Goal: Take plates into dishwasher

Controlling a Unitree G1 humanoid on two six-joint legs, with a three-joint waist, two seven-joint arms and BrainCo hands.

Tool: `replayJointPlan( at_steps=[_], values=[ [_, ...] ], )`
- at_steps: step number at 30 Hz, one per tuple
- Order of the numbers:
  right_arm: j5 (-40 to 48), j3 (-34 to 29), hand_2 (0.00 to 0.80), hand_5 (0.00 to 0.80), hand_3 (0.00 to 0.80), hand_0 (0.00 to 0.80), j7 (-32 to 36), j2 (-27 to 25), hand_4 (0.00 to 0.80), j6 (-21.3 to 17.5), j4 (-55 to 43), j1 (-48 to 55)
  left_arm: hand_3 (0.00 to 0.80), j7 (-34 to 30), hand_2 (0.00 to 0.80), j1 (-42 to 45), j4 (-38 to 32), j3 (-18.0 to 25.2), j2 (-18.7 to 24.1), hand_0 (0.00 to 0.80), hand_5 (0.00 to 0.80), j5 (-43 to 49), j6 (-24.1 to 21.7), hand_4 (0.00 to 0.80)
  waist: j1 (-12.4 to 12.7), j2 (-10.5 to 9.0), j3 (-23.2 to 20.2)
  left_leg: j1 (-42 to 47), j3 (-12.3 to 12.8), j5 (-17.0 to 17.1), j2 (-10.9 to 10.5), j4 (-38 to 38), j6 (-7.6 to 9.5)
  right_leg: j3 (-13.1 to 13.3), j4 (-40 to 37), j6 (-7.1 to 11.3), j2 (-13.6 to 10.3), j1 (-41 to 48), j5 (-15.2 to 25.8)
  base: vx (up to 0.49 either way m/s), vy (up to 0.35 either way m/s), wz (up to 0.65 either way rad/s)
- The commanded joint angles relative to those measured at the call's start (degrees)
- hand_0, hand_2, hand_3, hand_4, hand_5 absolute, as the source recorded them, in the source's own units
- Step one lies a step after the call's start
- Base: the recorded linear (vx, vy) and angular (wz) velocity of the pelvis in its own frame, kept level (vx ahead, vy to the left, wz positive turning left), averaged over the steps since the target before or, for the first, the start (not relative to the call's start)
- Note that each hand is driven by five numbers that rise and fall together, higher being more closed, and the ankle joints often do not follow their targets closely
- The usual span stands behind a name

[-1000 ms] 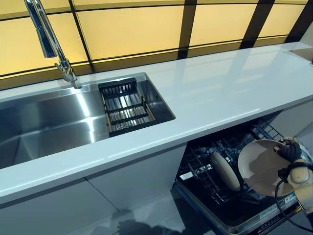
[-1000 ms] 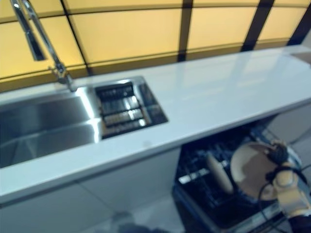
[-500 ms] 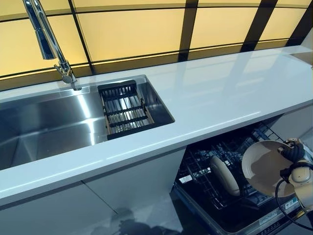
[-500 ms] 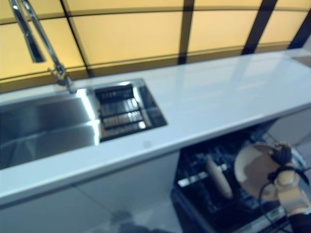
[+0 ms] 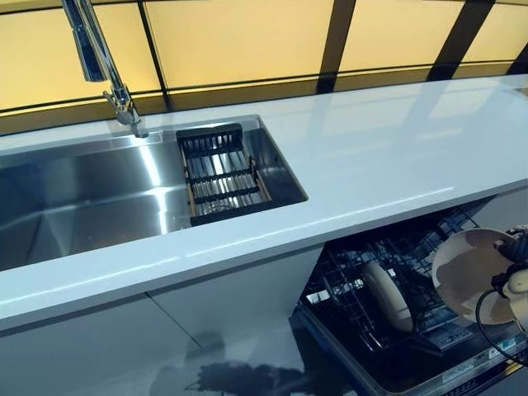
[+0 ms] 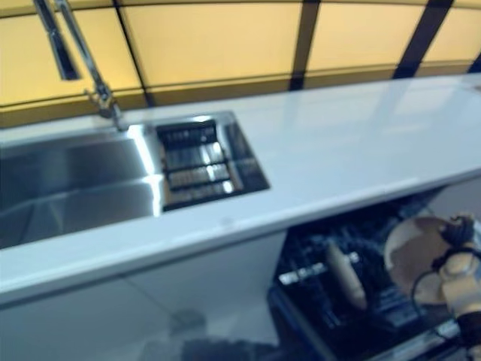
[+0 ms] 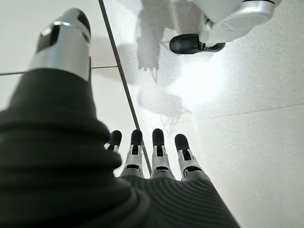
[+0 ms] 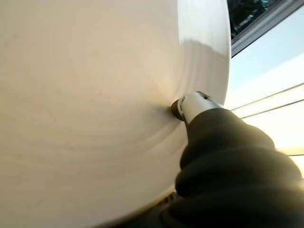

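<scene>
Two plates in view: one (image 5: 388, 295) stands in the dishwasher rack (image 5: 371, 280), one (image 5: 470, 272) is pinched upright by the right hand (image 5: 516, 262) above it, position relative to rack slightly changed; the camera has shifted too. Left hand (image 7: 156, 156) hangs over the floor, fingers straight, empty.

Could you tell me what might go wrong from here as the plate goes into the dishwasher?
The right hand pinches the plate by its edge alone above the open rack, so it could slip and drop. It could also knock the plate already standing in the rack. The countertop overhangs the rack, leaving little room.
</scene>
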Motion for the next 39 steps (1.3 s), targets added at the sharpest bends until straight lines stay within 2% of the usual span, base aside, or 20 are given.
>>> replayJointPlan(
  at_steps=[1, 9, 21, 28, 35, 39],
  values=[
    [1.0, 4.5, 0.800, 0.800, 0.800, 0.800, -5.2, -7.4, 0.800, 0.0, -0.9, -10.0, 0.000, -0.2, 0.000, -2.8, -1.8, -1.3, 2.1, 0.000, 0.000, -2.1, -1.9, 0.000, 2.8, -0.40, 2.6, -2.3, -1.7, -0.5, -1.9, 0.4, 1.83, 0.3, -0.2, 2.17, 0.6, -5.0, 8.0, -0.065, 0.005, 0.01],
    [2.0, 9.9, 0.800, 0.800, 0.800, 0.800, -8.9, -9.7, 0.800, 0.6, 2.7, -19.0, 0.000, -0.4, 0.000, -3.0, -4.3, -3.6, 2.4, 0.000, 0.000, -6.0, -2.7, 0.000, 3.5, 2.21, 5.6, -6.1, -3.2, 0.7, -2.5, 0.9, 1.67, -0.3, 0.6, 1.27, 0.6, -8.1, 7.7, -0.067, 0.020, 0.01],
    [1.2, 17.6, 0.800, 0.800, 0.800, 0.800, -9.2, -11.9, 0.800, 2.6, 7.7, -29.1, 0.000, 0.0, 0.000, -3.3, -6.4, -5.0, 2.7, 0.000, 0.000, -12.3, -4.6, 0.000, 3.5, 5.28, 9.2, -10.2, -4.1, 2.0, -3.3, 0.9, 1.52, -0.3, 1.9, 0.55, 0.4, -12.6, 7.5, -0.052, 0.027, -0.04],
    [1.2, 15.9, 0.800, 0.800, 0.800, 0.800, -8.4, -12.1, 0.800, 2.9, 9.1, -25.1, 0.000, 0.0, 0.000, -3.0, -7.2, -4.5, 2.7, 0.000, 0.000, -12.7, -4.9, 0.000, 2.7, 5.27, 9.5, -9.8, -3.6, 2.0, -3.3, 0.1, 1.58, -0.3, 2.1, 0.70, 0.4, -13.0, 7.6, -0.010, 0.005, 0.04],
    [3.4, 13.1, 0.800, 0.800, 0.800, 0.800, -7.0, -10.8, 0.800, 0.0, 9.0, -21.0, 0.000, 0.1, 0.000, -3.2, -7.5, -4.6, 2.7, 0.000, 0.000, -13.0, -4.7, 0.000, 2.0, 5.18, 9.4, -9.3, -3.1, 1.8, -3.1, 0.2, 1.60, 0.2, 2.3, 0.74, 0.5, -13.0, 7.7, -0.007, 0.007, -0.09],
    [3.4, 11.1, 0.800, 0.800, 0.800, 0.800, -6.6, -9.3, 0.800, -0.4, 6.5, -18.1, 0.000, 0.3, 0.000, -3.1, -7.5, -4.1, 2.1, 0.000, 0.000, -12.4, -4.7, 0.000, 1.5, 5.01, 9.0, -8.8, -2.7, 1.6, -3.1, 0.0, 1.66, 0.4, 2.1, 0.76, 0.6, -12.6, 7.7, -0.003, 0.020, -0.12]
  ],
)
